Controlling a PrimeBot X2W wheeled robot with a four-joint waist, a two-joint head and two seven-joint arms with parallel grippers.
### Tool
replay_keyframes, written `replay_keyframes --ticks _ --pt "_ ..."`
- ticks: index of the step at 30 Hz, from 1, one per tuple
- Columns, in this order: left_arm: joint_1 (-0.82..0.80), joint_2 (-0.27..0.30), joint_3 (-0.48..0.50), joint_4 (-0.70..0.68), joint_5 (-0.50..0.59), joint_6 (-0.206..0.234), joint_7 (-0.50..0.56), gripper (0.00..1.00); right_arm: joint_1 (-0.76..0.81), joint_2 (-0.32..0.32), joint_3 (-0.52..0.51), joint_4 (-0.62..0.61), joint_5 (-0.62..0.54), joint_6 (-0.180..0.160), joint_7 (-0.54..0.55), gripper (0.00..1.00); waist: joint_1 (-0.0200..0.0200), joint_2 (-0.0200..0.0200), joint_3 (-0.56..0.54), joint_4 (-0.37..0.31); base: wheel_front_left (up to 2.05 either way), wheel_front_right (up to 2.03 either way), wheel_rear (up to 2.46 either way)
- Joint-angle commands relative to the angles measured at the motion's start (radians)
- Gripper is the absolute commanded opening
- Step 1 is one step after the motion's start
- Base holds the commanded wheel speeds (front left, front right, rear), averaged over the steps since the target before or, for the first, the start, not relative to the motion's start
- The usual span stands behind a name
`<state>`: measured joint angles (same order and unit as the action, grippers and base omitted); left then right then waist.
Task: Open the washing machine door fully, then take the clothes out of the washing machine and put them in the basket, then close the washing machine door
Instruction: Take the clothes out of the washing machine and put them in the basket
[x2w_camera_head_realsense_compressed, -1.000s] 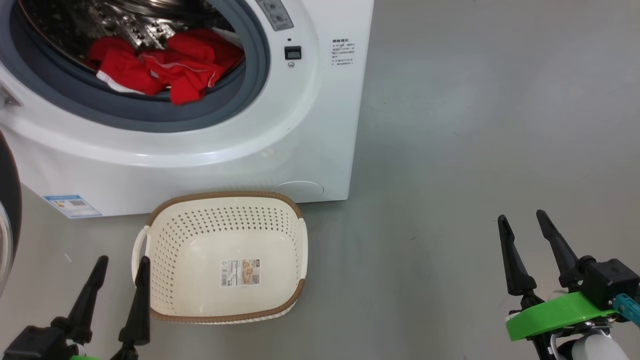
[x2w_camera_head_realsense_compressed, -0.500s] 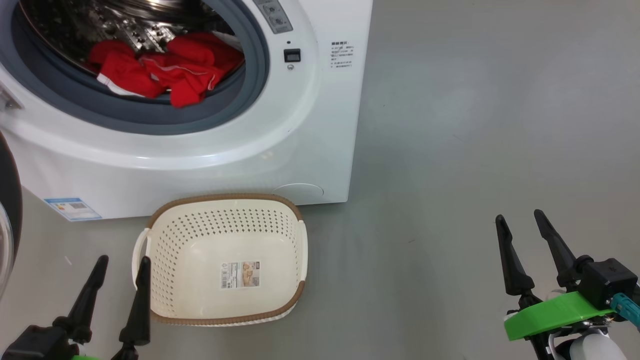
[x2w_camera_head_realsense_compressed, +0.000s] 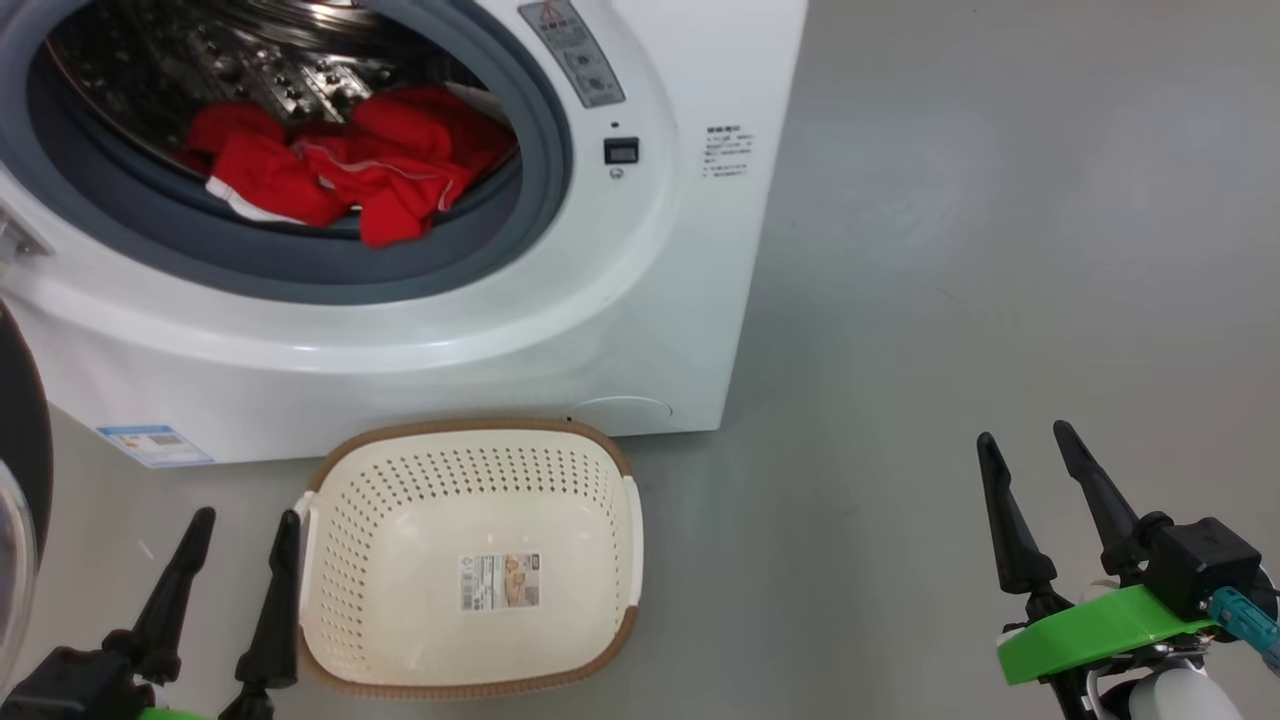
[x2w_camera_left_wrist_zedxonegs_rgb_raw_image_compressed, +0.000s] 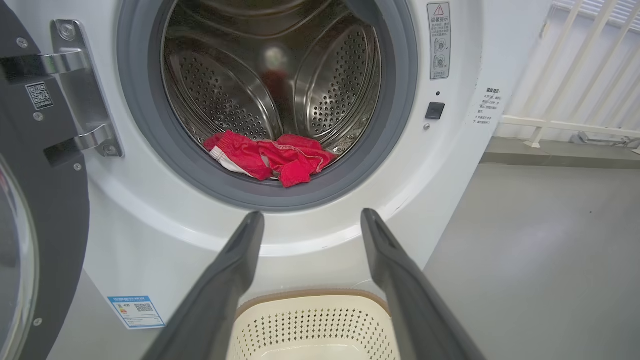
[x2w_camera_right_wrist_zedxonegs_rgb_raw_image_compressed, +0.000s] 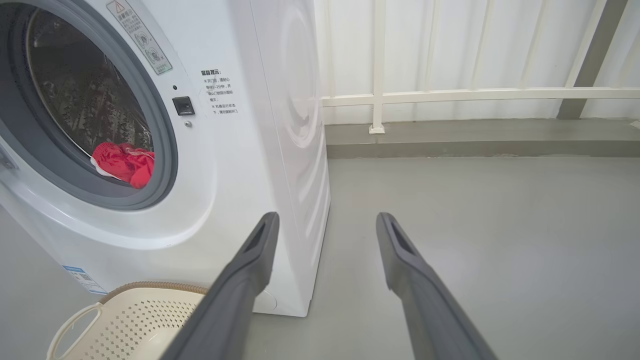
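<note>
Clothes of bright red fabric (x2w_camera_head_realsense_compressed: 330, 175) sprawl sideways in the boxy white washing machine (x2w_camera_head_realsense_compressed: 640, 280), way closer to the spread, empty left gripper (x2w_camera_head_realsense_compressed: 247, 517) than the equally spread right gripper (x2w_camera_head_realsense_compressed: 1023, 434).

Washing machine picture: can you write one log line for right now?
washing machine door: open | clothes: inside drum | basket: empty, on floor | left gripper: open, empty | right gripper: open, empty

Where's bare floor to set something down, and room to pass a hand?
Widest bare floor: right of the washing machine, ahead of the right hand. The basket is empty. The drum is open above the clothes. Crowded: left hand sits between basket and open door.
</note>
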<state>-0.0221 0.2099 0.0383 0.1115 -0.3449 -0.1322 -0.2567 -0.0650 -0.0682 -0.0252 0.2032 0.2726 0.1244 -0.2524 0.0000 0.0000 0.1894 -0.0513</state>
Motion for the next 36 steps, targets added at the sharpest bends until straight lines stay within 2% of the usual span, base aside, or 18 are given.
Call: replay_keyframes --ticks 1,8,25,30,36 --pt "-0.04 0.03 0.032 -0.025 -0.008 0.002 -0.005 1.0 -0.019 -0.009 0.021 -0.026 -0.008 0.006 -0.009 1.0 0.0 0.0 0.003 0.0 1.0 -1.42 0.42" --pt "-0.047 0.04 0.023 -0.025 -0.008 0.002 -0.005 1.0 -0.026 -0.006 0.022 -0.028 -0.01 0.006 -0.009 1.0 0.0 0.0 0.018 0.0 0.65 -0.76 0.11" --pt "-0.098 0.039 0.001 0.022 -0.012 0.002 -0.005 1.0 -0.05 0.006 0.033 -0.028 -0.013 0.006 -0.009 1.0 0.0 0.0 0.059 -0.005 0.01 -0.01 0.0" --pt "-0.191 0.055 -0.031 0.1 -0.008 0.002 -0.005 1.0 -0.069 0.012 0.038 -0.031 -0.013 0.006 -0.009 1.0 0.0 0.0 0.099 -0.006 0.0 0.0 0.0" --pt "-0.382 0.093 -0.101 0.259 -0.017 0.002 -0.005 1.0 -0.106 0.016 0.047 -0.035 -0.013 0.006 -0.009 1.0 0.0 0.0 0.161 -0.012 0.0 0.0 0.0"
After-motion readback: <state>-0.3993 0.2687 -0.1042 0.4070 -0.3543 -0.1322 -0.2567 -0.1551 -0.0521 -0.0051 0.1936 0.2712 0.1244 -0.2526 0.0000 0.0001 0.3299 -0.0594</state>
